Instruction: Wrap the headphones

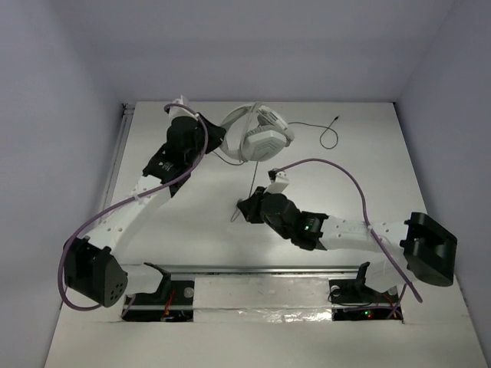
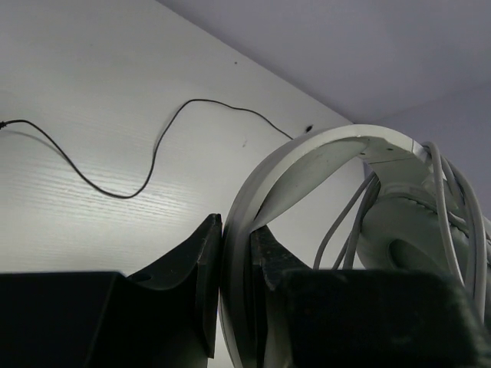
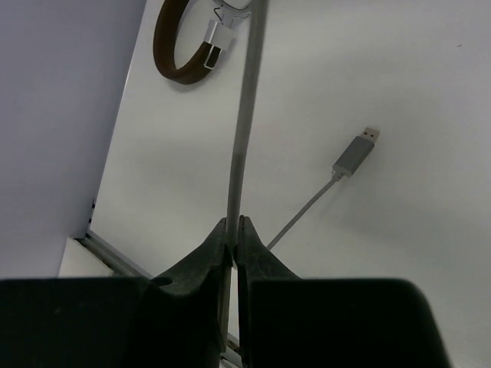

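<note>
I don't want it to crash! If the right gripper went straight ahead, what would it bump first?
Probably bare table; the right gripper, shut on the cable, aims between the brown band and the plug.

A high camera at the rear looks down over the whole table (image 1: 368, 169). The left wrist camera peers from very close past the left gripper (image 2: 236, 238) at the headphones (image 2: 307, 161), which the overhead view also shows. The right wrist camera, low behind the right gripper (image 3: 234, 238), seemingly faces the table's left edge.
</note>
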